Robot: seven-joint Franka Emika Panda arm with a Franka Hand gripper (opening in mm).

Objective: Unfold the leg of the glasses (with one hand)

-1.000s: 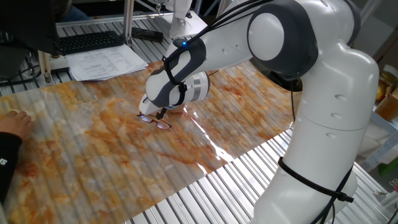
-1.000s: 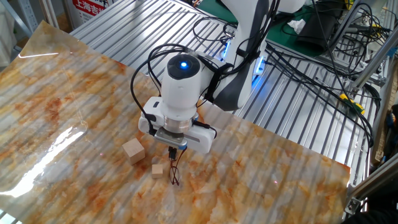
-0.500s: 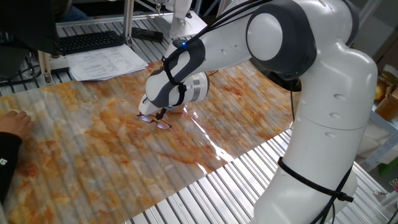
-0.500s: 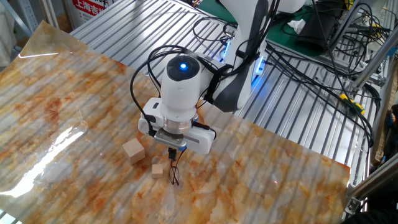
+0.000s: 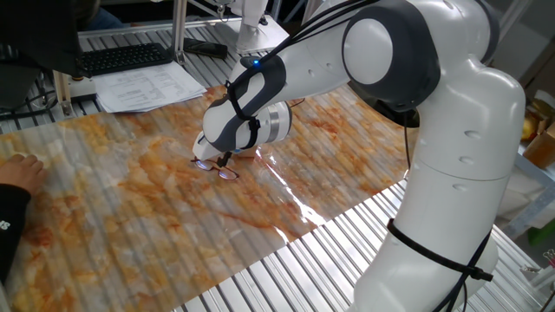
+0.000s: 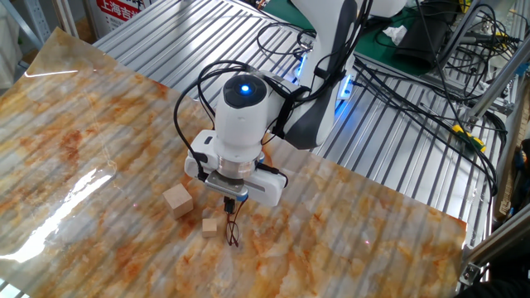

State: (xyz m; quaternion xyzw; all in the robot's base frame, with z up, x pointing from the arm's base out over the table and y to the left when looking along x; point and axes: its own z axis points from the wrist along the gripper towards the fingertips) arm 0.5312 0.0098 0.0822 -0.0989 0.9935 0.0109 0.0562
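Note:
The glasses (image 5: pixel 217 168) lie on the marbled tabletop, thin dark wire with clear rounded lenses. In the other fixed view they show as a thin dark line (image 6: pixel 233 233) running down from my fingertips. My gripper (image 5: pixel 225 159) points straight down onto their right end, and it also shows in the other fixed view (image 6: pixel 229 203). Its dark fingers stand close together and the leg (image 6: pixel 231 218) seems pinched between them. The hinge is hidden by the fingers.
A larger tan wooden cube (image 6: pixel 177 199) and a smaller one (image 6: pixel 210 224) sit just left of the glasses. A person's hand (image 5: pixel 17 169) rests at the table's left edge. A keyboard (image 5: pixel 121 58) and papers (image 5: pixel 147 87) lie behind. Cables (image 6: pixel 397 74) cover the metal bench.

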